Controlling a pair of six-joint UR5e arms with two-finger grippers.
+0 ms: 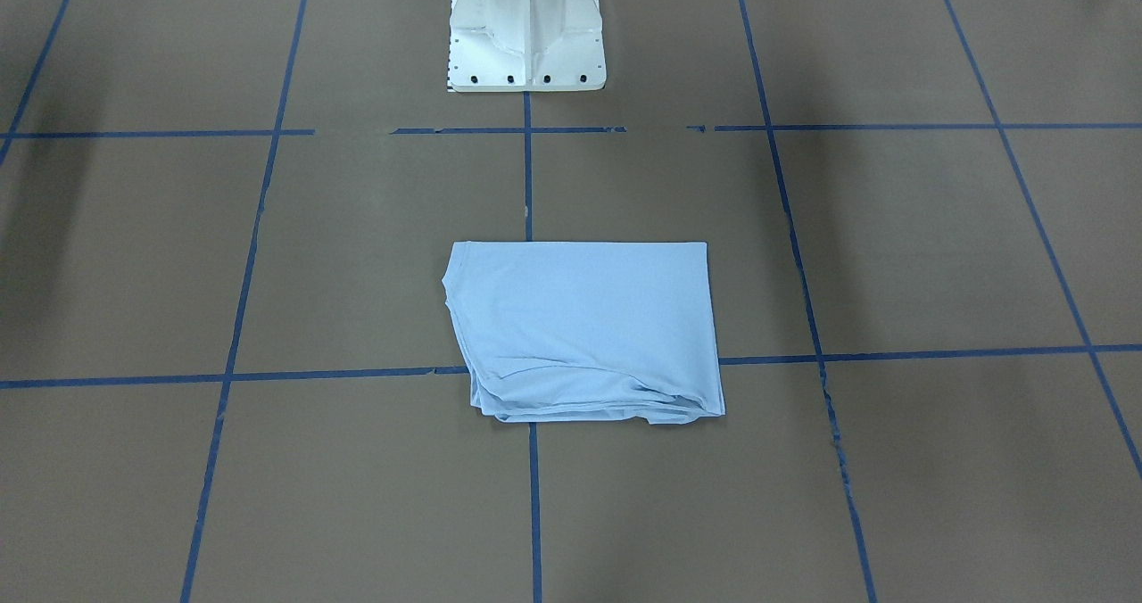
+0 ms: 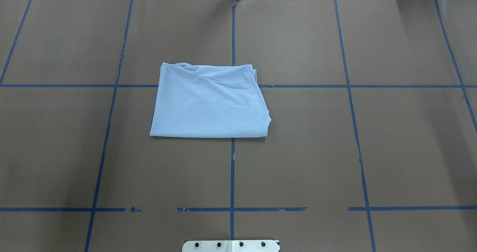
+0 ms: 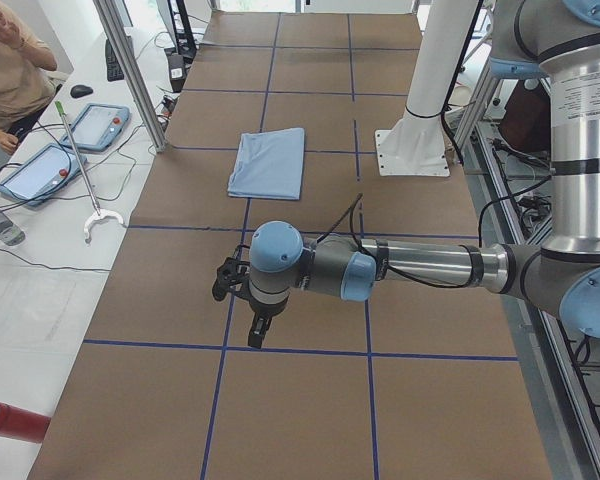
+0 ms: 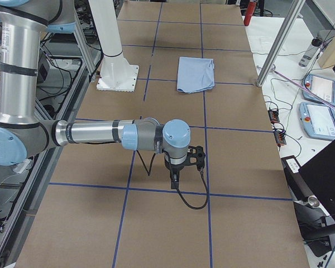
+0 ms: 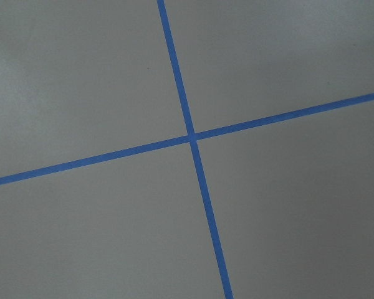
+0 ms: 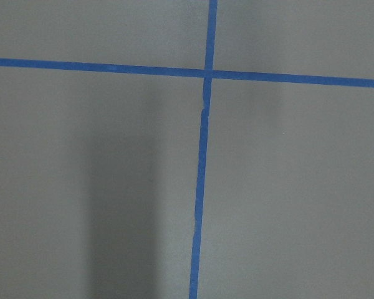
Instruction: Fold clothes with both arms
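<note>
Shows a light blue T-shirt [image 2: 208, 103] folded into a flat rectangle in the middle of the tabletop [image 2: 335, 151], layered hems at the far edge, collar curve at the near right corner. Finds left arm [image 3: 420, 265] and right arm [image 4: 95, 133] stretched level, well apart from it, left tool [image 3: 257, 335] and right tool [image 4: 175, 180] pointing down.

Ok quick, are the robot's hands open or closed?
Left hand: cannot tell.
Right hand: cannot tell.
Neither touches the shirt.

2 arms, mirrored pose: left arm [image 3: 430, 265] and right arm [image 4: 92, 133] held forearms out level. Left gripper [image 3: 256, 336] and right gripper [image 4: 174, 183] pointed down; finger state was unreadable.
</note>
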